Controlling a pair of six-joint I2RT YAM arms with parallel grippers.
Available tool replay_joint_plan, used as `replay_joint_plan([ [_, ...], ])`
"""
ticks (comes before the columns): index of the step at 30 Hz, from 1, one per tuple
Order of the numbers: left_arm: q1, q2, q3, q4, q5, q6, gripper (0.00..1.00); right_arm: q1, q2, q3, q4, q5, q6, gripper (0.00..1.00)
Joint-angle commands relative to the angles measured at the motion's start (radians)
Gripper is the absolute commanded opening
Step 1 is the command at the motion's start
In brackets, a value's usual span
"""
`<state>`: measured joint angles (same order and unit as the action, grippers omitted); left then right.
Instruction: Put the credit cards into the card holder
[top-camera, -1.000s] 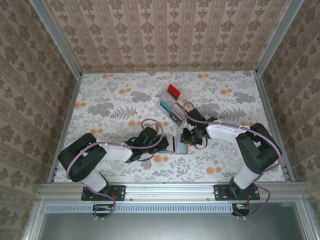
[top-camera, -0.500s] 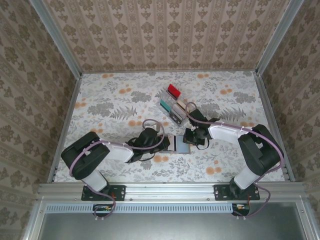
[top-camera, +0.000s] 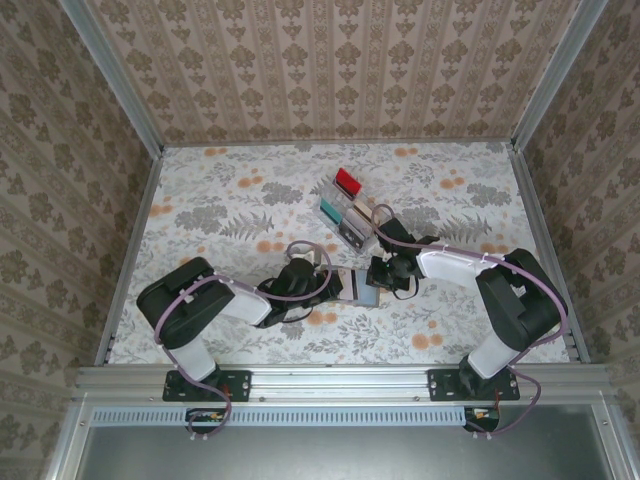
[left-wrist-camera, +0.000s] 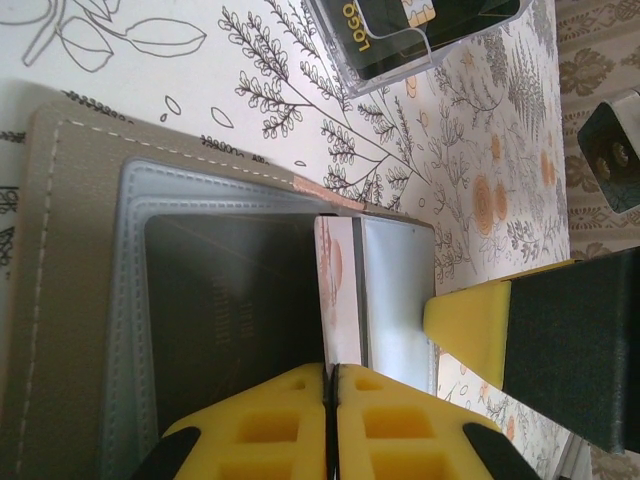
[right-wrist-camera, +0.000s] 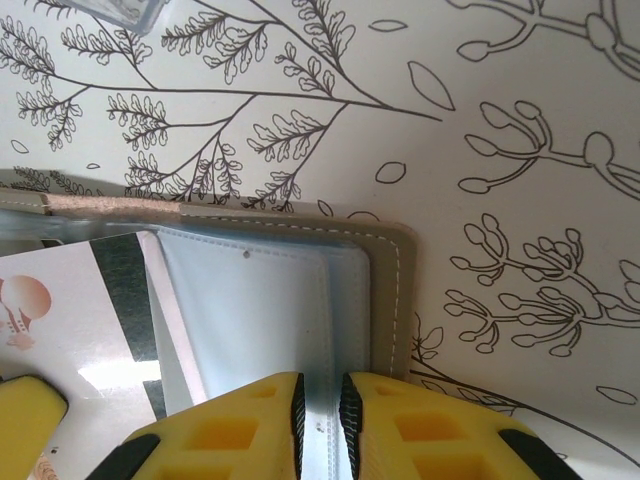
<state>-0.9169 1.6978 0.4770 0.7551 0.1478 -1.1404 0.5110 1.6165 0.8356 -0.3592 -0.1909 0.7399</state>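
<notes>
Currently the left gripper (left-wrist-camera: 330, 425) has its yellow fingers pressed together on the edge of a white credit card (left-wrist-camera: 338, 290) with a black stripe. The card lies straight ahead of the fingertips, over the open card holder's (left-wrist-camera: 80, 250) grey inner pocket. The right gripper (right-wrist-camera: 320, 420) is nearly closed, its pads a little apart at the holder's pale grey pocket flap. Beyond both grippers, a clear rack (left-wrist-camera: 400, 40) stands on the floral desk (right-wrist-camera: 500, 150).
</notes>
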Motion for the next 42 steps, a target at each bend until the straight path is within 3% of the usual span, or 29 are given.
replay_joint_plan([
  [1,-0.010,-0.018,-0.021,-0.070,0.025,0.011,0.09,-0.006,0.041,-0.016,-0.048,0.035,0.009,0.22],
  [15,0.021,-0.023,0.065,-0.281,0.119,0.108,0.08,-0.006,0.053,-0.021,-0.038,0.034,0.006,0.22],
  [23,0.026,0.045,0.142,-0.292,0.174,0.124,0.12,-0.006,0.059,-0.018,-0.028,0.027,0.006,0.21],
  [37,0.014,-0.043,0.247,-0.640,0.058,0.233,0.32,-0.006,0.052,-0.015,-0.029,0.025,0.007,0.21],
  [42,-0.002,-0.013,0.296,-0.672,0.061,0.263,0.25,-0.006,0.052,-0.018,-0.025,0.022,0.009,0.21],
])
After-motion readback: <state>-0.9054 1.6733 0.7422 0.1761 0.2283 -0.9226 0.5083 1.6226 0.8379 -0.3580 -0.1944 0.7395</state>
